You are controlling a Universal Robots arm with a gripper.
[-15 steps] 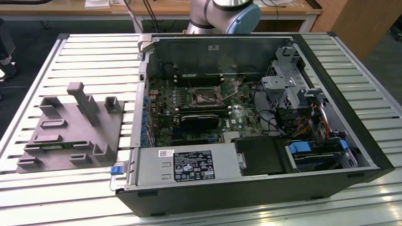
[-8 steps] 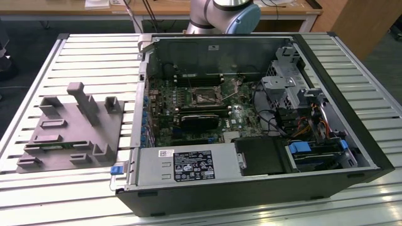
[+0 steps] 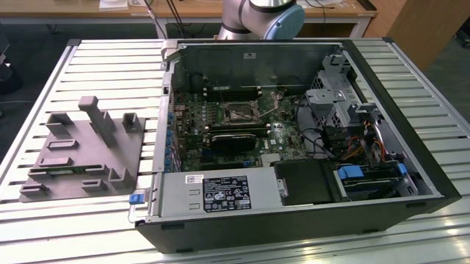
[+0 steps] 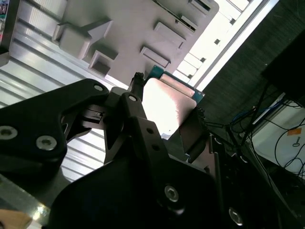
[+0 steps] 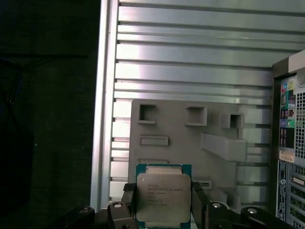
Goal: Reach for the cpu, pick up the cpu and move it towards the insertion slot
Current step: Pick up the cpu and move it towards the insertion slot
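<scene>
end effector (image 5: 163,210): closed onto the cpu (image 5: 163,195). There's one dark finger (image 5: 198,202) on each side edge and the chip is pinched between them.
cpu: held in that grip. In the first wrist view its silver lid faces the camera, with a green rim peeking out round it. In both wrist views it hangs in front of the grey fixture. I'd say it's lifted off, but I can't tell how much gap there is.
fixture (image 3: 81,151): at the exterior view's left, lying on the slatted surface (image 3: 110,55), just beside the computer case (image 3: 294,225).
computer case: open on top, with its side wall standing between the fixture and the board (image 3: 191,118).
insertion slot (image 3: 239,113): on the board inside the case, well apart from the fixture.
cables (image 3: 353,148): bundled at the exterior view's right of the slot.
what could go wrong, imo: it's a thin edge-only grip, so a jolt could let the chip tilt or slide out. Carried too low, it would clip the case wall. If it arrives even slightly skewed, it could hit the slot frame instead of sitting flat.
</scene>
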